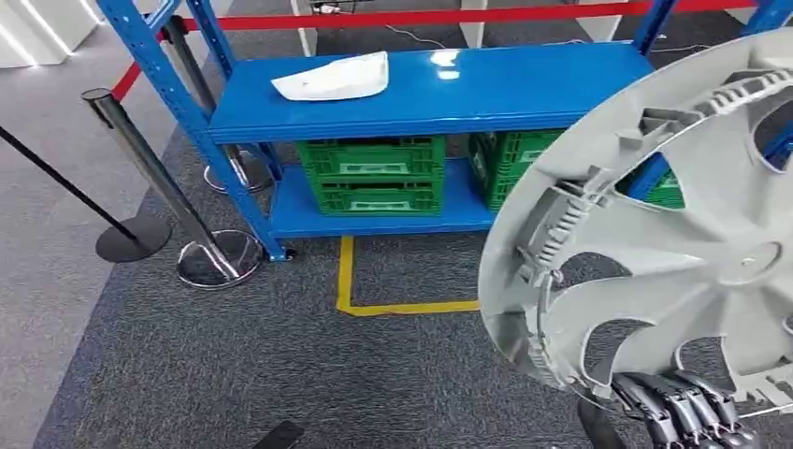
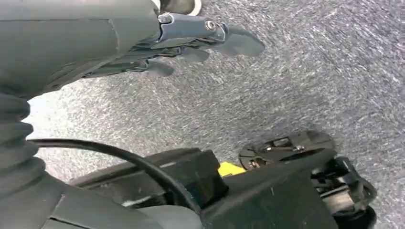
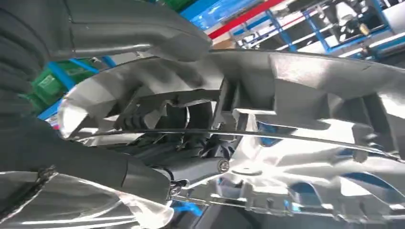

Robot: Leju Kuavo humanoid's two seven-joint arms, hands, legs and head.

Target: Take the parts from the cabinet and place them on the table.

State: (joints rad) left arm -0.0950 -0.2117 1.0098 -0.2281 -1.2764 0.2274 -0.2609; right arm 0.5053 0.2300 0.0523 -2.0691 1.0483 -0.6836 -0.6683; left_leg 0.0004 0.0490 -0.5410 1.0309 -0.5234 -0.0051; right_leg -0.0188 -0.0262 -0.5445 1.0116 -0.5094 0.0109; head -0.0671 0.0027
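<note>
A large silver hubcap (image 1: 673, 224) stands almost upright at the right of the head view, its ribbed inner side toward me. My right hand (image 1: 687, 410) grips its lower rim, dark fingers curled over the edge. The right wrist view shows the hubcap (image 3: 286, 105) close up, with the thumb and fingers (image 3: 191, 167) clamped on its rim. A white part (image 1: 335, 77) lies on the top shelf of the blue cabinet (image 1: 524, 89). My left hand (image 2: 191, 43) hangs over the carpet with fingers apart and nothing in it.
Green crates (image 1: 372, 174) sit on the cabinet's lower shelf. Two stanchions (image 1: 210, 257) with round bases stand at the left, carrying red barrier tape. A yellow line (image 1: 348, 281) marks the grey carpet in front of the cabinet.
</note>
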